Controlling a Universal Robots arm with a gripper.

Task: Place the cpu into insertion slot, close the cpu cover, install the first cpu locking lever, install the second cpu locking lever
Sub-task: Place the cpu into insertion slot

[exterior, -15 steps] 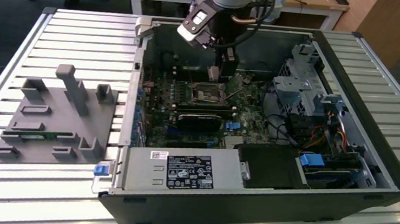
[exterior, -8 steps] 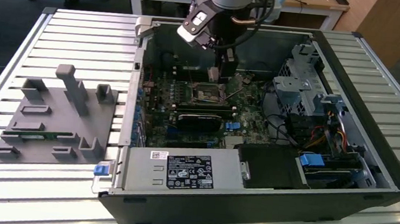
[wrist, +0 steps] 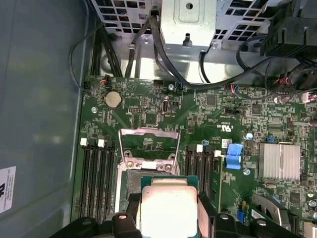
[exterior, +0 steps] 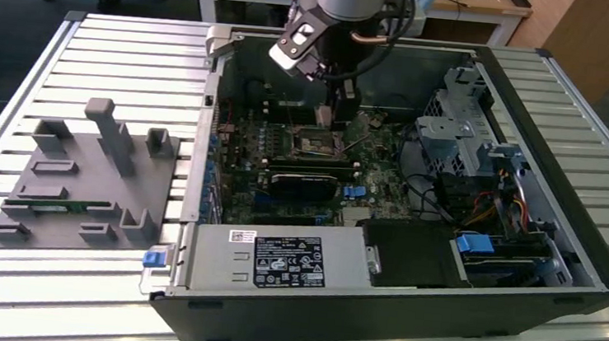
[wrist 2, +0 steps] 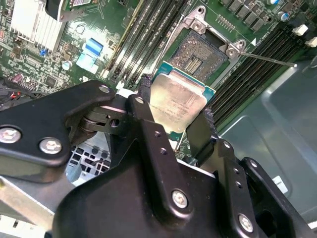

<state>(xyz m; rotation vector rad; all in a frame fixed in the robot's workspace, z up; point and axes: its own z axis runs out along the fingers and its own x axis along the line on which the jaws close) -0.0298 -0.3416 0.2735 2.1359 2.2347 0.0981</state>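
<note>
The gripper (wrist 2: pixel 177 101) pinches the cpu (wrist: pixel 168 208) by two opposite edges, held above the bare insertion slot (wrist 2: pixel 200 52), upper middle of the exterior view. Beyond, the cpu cover (wrist: pixel 148 141) stands open. It looks like the placing step; seating it likely calls for squaring the chip to the slot.

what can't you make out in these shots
- cpu underside: faces away in both wrist views; its near edge is cut off by the first wrist view's picture edge.
- gap between cpu and socket: cannot tell; the cpu covers the socket's near part in the second wrist view.
- pad contact of the gripper: hidden by its own fingers in the second wrist view.
</note>
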